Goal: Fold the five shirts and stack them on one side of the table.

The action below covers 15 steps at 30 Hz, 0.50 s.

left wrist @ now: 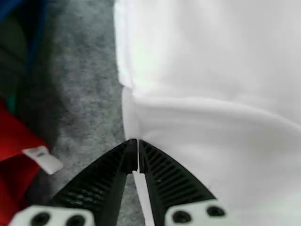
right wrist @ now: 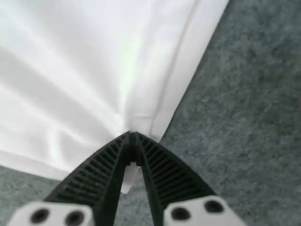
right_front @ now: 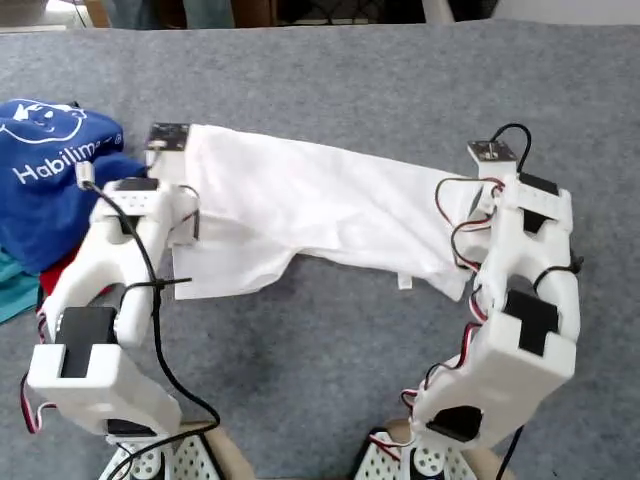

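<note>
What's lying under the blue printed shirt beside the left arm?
A red garment and a teal garment poke out from beneath the blue printed shirt. Whatever else lies under it is covered.

Plenty of bare table (right_front: 330, 340) up front between the two arm bases, and the whole far strip behind the white shirt (right_front: 320, 205) is open too. The white shirt sprawls right across the middle, with the left arm (right_front: 110, 290) and right arm (right_front: 525, 300) parked at its ends. A clothes pile (right_front: 45, 170) blocks the left edge.
</note>
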### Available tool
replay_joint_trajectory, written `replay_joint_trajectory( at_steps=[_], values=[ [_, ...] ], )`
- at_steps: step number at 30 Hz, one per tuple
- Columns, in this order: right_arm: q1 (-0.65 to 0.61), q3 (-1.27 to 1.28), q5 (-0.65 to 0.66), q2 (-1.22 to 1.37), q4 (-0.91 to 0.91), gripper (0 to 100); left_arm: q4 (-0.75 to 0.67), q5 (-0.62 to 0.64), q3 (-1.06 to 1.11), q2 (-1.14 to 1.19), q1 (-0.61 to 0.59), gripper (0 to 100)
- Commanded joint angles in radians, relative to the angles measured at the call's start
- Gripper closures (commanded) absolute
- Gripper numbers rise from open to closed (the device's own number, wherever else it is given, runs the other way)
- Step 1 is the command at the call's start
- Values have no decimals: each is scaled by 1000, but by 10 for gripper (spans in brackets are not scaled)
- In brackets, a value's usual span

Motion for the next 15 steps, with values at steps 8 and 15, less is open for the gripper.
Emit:
replay_joint_trajectory(
  at_steps=[8,15],
  values=[
    [-359,-27,132,-346,133,980,124,-84,346,-572,-127,931],
    [-373,-25,51,-266,118,980,218,-71,490,-789,-82,807]
  ],
)
